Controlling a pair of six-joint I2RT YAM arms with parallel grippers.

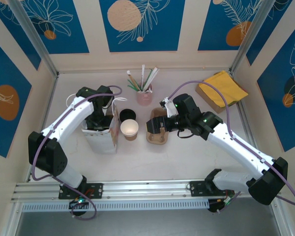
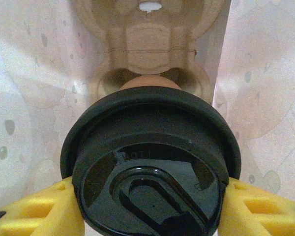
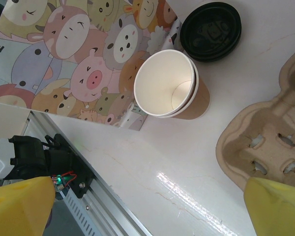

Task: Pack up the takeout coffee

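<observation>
Bag (image 1: pixel 102 135) stands on worktop (image 1: pixel 187 162), left of centre. Inside it: lidded coffee cup (image 2: pixel 150 172), over a cup tray (image 2: pixel 152 44) deeper in the bag. Just right of bag: open cup (image 1: pixel 129 129), with loose lid (image 1: pixel 127 114) behind it. Second cup tray (image 1: pixel 157 132) lies right of open cup. Cup of sticks (image 1: pixel 144 93) at back centre. Cloth (image 1: pixel 222 84) on a box (image 1: pixel 206 97), back right.

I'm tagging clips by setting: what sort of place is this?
Probably a staged robot test booth set up as a takeout counter: blue leaf-print panels, aluminium rail, pulp cup carrier, pink cup of straws.
</observation>
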